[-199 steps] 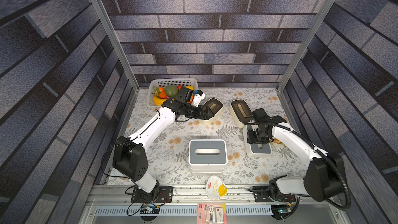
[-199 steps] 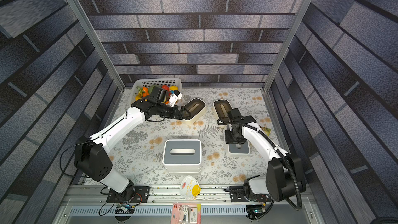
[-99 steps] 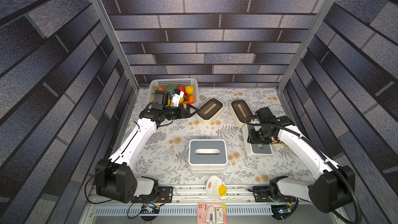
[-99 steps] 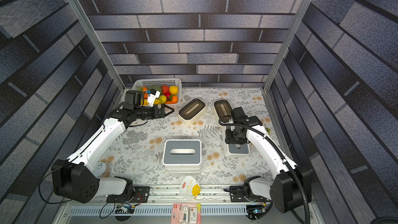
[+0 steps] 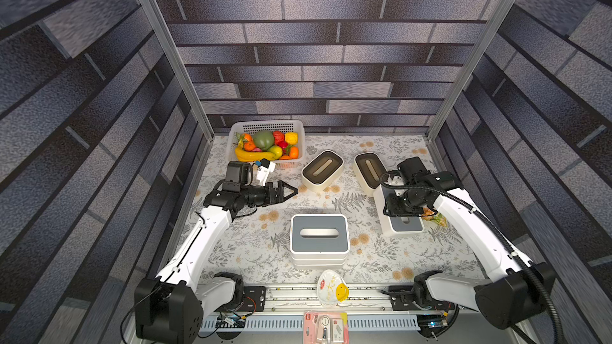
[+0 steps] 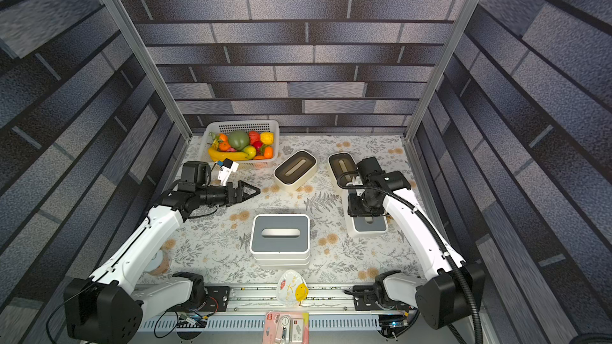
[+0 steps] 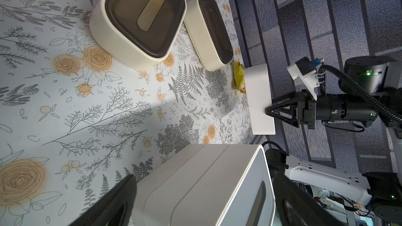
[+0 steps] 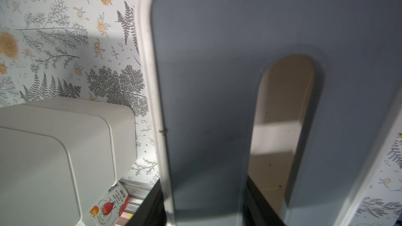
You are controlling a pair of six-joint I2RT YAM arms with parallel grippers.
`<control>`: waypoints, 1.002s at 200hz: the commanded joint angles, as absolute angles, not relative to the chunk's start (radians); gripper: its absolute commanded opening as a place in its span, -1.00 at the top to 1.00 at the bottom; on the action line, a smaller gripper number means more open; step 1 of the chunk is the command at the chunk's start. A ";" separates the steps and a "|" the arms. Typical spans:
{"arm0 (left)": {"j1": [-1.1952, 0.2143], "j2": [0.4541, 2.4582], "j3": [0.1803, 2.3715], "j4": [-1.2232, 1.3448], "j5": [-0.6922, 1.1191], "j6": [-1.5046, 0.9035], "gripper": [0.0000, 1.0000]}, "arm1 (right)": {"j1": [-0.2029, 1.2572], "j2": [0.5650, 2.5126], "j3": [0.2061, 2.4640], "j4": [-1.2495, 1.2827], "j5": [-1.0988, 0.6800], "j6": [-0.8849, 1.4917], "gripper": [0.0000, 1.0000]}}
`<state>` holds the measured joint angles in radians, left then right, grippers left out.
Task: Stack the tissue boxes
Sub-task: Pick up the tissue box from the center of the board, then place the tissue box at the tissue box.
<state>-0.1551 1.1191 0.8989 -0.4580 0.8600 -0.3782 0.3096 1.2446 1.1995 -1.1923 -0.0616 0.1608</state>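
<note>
Grey-lid box (image 5: pixel 405 226) half hidden under R arm (image 5: pixel 458 208), R fingers (image 8: pixel 150 211) pinching its lid; L fingers (image 7: pixel 113 205) spread wide.

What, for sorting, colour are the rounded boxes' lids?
Dark-brown lids; left wrist view shows them best.

desk (image 5: pixel 251 246) cover: printed floral sheet, smooth, faint sheen
grey-lid stack (image 5: pixel 311 247), 6 o'clock: white plastic bodies, satin; top lid grey, matt, smooth
grey-lid box (image 8: pixel 206 83), 3 o'clock: same white plastic; grey lid matt, a few specks
cream box at 12 (image 5: pixel 322 170): cream plastic, satin; dark-brown lid semi-gloss, looks tinted see-through
cream box at 1 (image 5: pixel 368 169): same
basket (image 5: pixel 265 126), 11 o'clock: white perforated plastic
fruit (image 5: pixel 264 138): glossy, plastic look
frame posts (image 5: pixel 165 47): bare brushed aluminium
walls (image 5: pixel 331 28): brick print, grainy, matt
arm shells (image 5: pixel 205 236): white gloss plastic; joints matt black
</note>
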 commanded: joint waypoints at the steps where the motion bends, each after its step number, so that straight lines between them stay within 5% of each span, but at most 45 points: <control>1: -0.147 1.084 0.888 -0.467 0.862 -0.337 -1.00 | 0.313 1.259 1.278 -1.259 -0.035 0.111 0.13; 200: -0.192 1.036 0.861 -0.424 0.880 -0.347 -1.00 | 0.418 1.359 1.504 -1.243 -0.071 -0.147 0.07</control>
<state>-0.1959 1.0622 0.8761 -0.4530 0.8715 -0.3485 0.4049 1.3399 1.4544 -1.2598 -0.0658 -0.0792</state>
